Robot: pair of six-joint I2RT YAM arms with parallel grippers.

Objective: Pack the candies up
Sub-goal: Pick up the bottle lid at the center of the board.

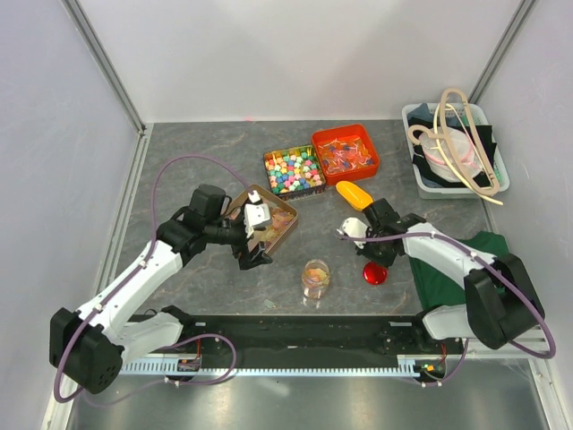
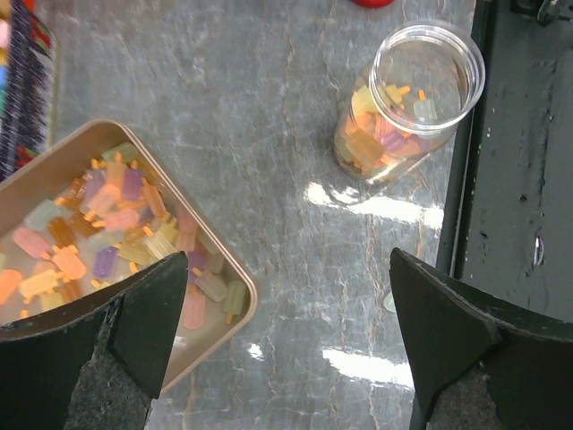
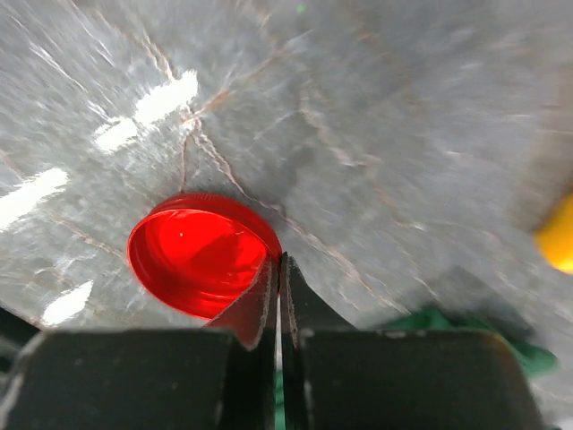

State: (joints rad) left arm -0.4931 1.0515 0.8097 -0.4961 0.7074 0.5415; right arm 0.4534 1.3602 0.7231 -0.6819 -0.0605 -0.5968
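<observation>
Two arms divide the work. Left gripper (image 2: 288,296) hangs with jaws wide apart above the table (image 2: 269,134), between tray (image 2: 240,309) and jar (image 2: 407,98), holding nothing. The spread probably suits a descent onto loose candies (image 2: 107,224). Right gripper (image 3: 279,269) has jaws together, tips at the near rim of the lid (image 3: 192,255). The lid is held close to the table, well apart from the jar. Its thin rim is pinched between the jaws. The lid is probably kept aside so that the jar mouth is free for filling. Candies occupy two places. Most lie heaped in the tray, too many to count, several dozen at a guess. A smaller lot, roughly a dozen or more, covers the jar bottom. Packing is judged partly done. Count: one jar, one lid, one tray of pastel candies, one multicoloured box (image 1: 294,170) and one red box (image 1: 346,153) behind it, one basket (image 1: 439,190) at far right.
</observation>
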